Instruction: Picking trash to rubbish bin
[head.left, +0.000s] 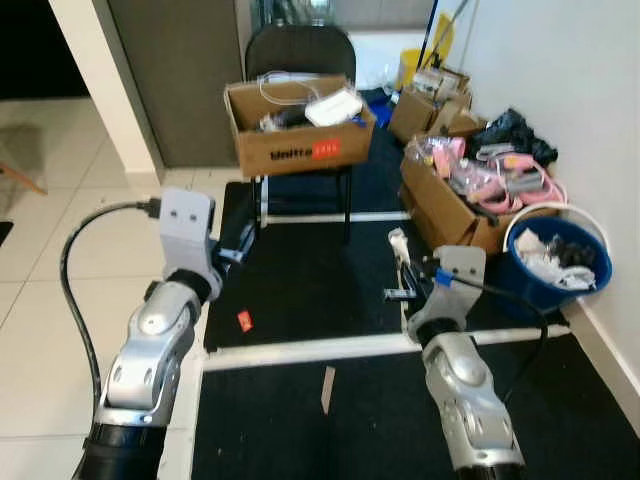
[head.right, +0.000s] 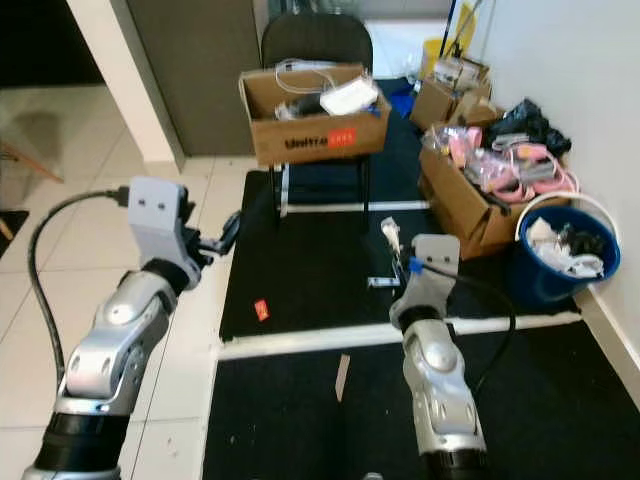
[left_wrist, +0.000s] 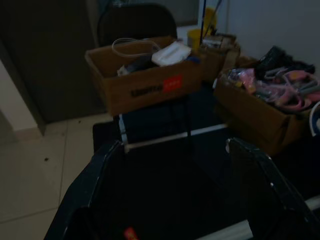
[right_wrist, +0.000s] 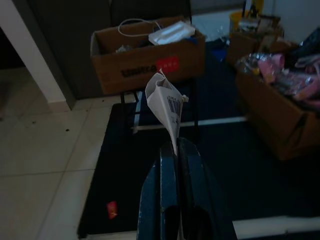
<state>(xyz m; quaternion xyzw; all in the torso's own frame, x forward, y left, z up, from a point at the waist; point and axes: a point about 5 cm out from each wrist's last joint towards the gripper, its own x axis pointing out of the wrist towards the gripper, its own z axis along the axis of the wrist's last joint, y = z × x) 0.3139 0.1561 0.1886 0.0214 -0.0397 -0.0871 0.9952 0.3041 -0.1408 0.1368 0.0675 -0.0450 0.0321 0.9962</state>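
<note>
At about one o'clock from the robot's stance, the right gripper (right_wrist: 174, 150) is clenched on a crumpled white paper scrap (right_wrist: 165, 102), lifted over the black mat (head.left: 300, 290). The blue rubbish bin (head.left: 557, 262), already holding white paper, stands against the wall at roughly two o'clock, just beside a cardboard box (head.left: 455, 205) of pink cables. The left gripper (left_wrist: 180, 190) hangs released, fingers spread, above the mat, with a small red scrap (head.left: 244, 320) on the floor at about eleven o'clock. To do this step well, I would swing the right arm toward two o'clock, keep the pinch firm until the paper is squarely over the bin's rim, then let go low
</note>
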